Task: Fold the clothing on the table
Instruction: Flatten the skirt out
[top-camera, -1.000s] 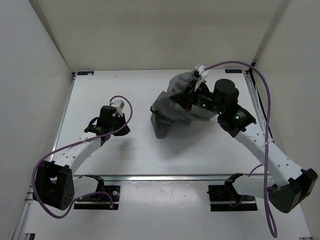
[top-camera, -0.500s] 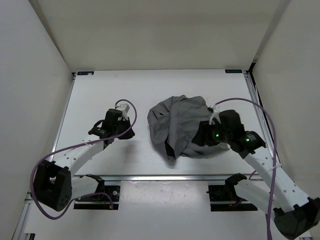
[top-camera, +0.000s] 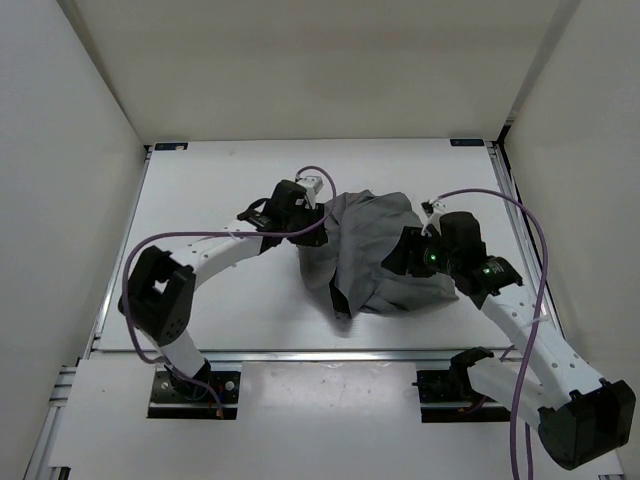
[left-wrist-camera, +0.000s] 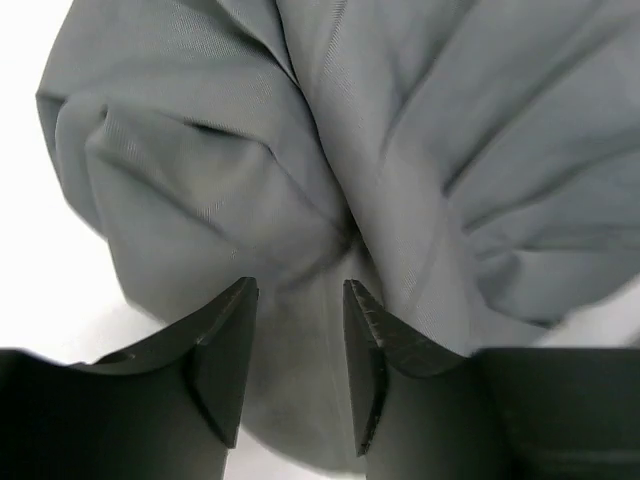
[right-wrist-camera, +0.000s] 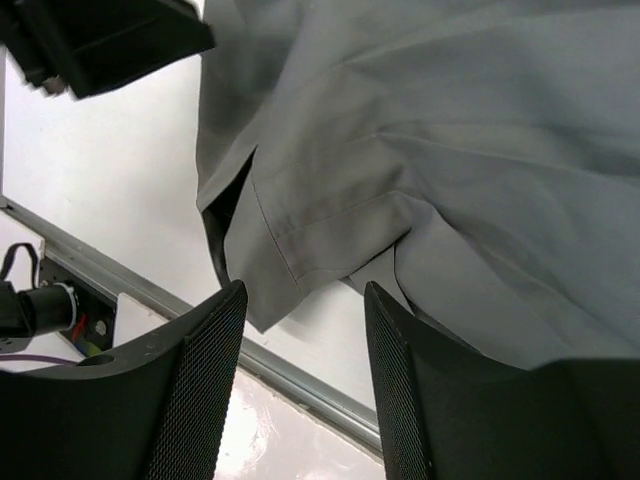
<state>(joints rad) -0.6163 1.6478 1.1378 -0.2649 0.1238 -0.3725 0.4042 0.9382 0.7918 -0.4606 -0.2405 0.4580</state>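
CLOTHING (top-camera: 365, 245): bunched grey heap, right of desk (top-camera: 220, 180) centre, unfolded | LEFT claw (left-wrist-camera: 297, 300): jaws apart over heap's left edge, nothing gripped | RIGHT claw (right-wrist-camera: 305, 295): jaws apart over heap's right side, empty | WHY: opposite sides, probably for spreading cloth flat.

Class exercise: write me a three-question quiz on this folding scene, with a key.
1. True or false: the grey clothing lies neatly folded on the table.
2. The left gripper is: A open, at the clothing; B shut on the clothing; C out of view.
3. Fill in: the right gripper has its jaws ____.
Key: 1 false, it is a crumpled heap; 2 A; 3 open.
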